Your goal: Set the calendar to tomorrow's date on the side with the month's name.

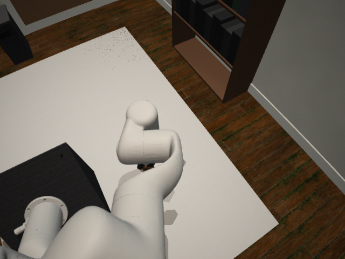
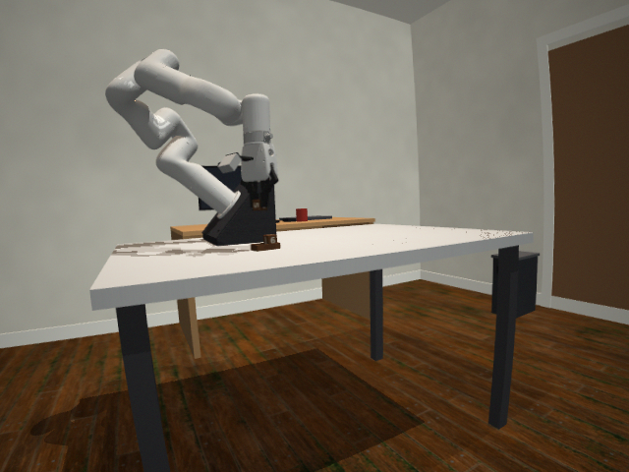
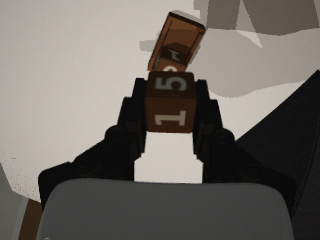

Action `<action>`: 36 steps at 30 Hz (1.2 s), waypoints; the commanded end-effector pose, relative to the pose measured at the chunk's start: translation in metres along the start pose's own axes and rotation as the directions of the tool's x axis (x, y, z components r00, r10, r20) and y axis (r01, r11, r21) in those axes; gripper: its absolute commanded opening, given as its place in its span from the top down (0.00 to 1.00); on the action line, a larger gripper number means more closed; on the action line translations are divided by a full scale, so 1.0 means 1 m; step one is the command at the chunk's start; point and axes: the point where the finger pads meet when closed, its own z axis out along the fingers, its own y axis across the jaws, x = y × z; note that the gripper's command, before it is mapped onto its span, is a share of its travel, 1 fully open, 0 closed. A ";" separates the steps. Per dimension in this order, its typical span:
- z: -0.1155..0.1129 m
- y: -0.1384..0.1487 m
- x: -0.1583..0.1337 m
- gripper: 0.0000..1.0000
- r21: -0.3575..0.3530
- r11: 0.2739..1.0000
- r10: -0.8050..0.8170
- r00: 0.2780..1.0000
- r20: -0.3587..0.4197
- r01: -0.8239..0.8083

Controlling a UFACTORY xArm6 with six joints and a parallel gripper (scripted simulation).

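Holding one number cube (image 3: 171, 100) tight, the gripper (image 3: 171, 115) is hanging high over the tray (image 2: 264, 246) near the table's (image 2: 355, 249) left edge — it could slip, or land crooked.

The white arm (image 1: 144, 192) rises from the lower left and extends over the white table (image 1: 69, 97), covering most of its near half. The wrist housing (image 1: 142, 134) points straight down. Under its lower edge only a small dark part of the gripper (image 1: 145, 166) and a brown sliver show; the fingers cannot be made out. The arm's flange (image 1: 46, 207) is mounted on a black pedestal (image 1: 50, 167) at the lower left. Soft grey shadows fall on the table beside the arm. A dark brown bookshelf (image 1: 250, 50) stands on the wooden floor (image 1: 264, 156) at upper right, against a grey wall (image 1: 306, 69).
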 end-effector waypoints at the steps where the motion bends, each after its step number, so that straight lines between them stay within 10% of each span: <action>1: -0.001 0.005 -0.002 0.73 0.010 0.985 0.174 0.985 -0.007 -0.174; 36: 0.003 0.012 -0.005 0.73 0.011 0.937 0.349 0.937 -0.005 -0.349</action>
